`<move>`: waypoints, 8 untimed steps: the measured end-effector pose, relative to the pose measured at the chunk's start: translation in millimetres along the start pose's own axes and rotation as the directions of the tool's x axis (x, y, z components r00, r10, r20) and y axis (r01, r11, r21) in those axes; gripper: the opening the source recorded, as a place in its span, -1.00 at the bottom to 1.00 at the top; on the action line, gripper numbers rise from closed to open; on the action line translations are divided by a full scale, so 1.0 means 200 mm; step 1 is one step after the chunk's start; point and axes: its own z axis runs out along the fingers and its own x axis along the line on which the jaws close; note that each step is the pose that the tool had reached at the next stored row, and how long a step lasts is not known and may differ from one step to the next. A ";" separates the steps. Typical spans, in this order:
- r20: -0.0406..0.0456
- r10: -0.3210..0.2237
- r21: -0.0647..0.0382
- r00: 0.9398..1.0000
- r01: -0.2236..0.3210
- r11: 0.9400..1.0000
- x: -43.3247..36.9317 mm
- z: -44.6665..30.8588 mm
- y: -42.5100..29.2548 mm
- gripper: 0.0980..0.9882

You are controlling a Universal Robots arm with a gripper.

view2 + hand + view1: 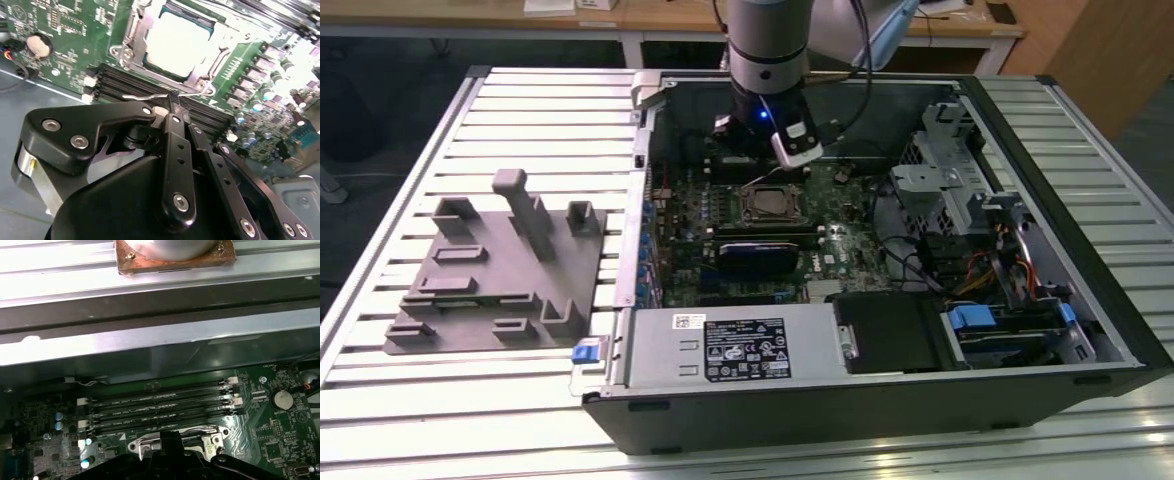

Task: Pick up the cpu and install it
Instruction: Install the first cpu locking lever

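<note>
Black gripper (pixel 172 107) nearest lens in second wrist view, fingers clenched together, holding nothing, tip over socket lever (pixel 165 95). Cpu (pixel 177 42) seated in motherboard socket (pixel 134 47), at 12 o'clock from gripper tip, apart from it.

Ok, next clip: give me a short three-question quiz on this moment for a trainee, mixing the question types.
1. True or false: the cpu sits in the socket on the green board.
2. Where is the gripper? A) over the power supply; B) inside the open computer case, close to the socket; C) outside the case.
3. What lies on the table at the exterior view's left of the case?

Key: 1 true; 2 B; 3 the grey plastic fixture.
</note>
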 end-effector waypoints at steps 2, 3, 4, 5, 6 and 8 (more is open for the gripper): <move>0.000 0.001 0.000 1.000 -0.001 1.000 -0.019 0.004 0.003 -0.98; 0.000 0.002 0.001 1.000 -0.002 1.000 -0.029 0.005 0.004 -0.98; 0.001 0.003 0.001 1.000 -0.003 1.000 -0.038 0.007 0.005 -0.98; 0.002 0.006 0.002 1.000 -0.006 1.000 -0.046 0.009 0.006 -0.98; 0.003 0.010 0.003 1.000 -0.010 1.000 -0.050 0.010 0.007 -0.98; 0.005 0.017 0.005 1.000 -0.017 1.000 -0.051 0.013 0.009 -0.98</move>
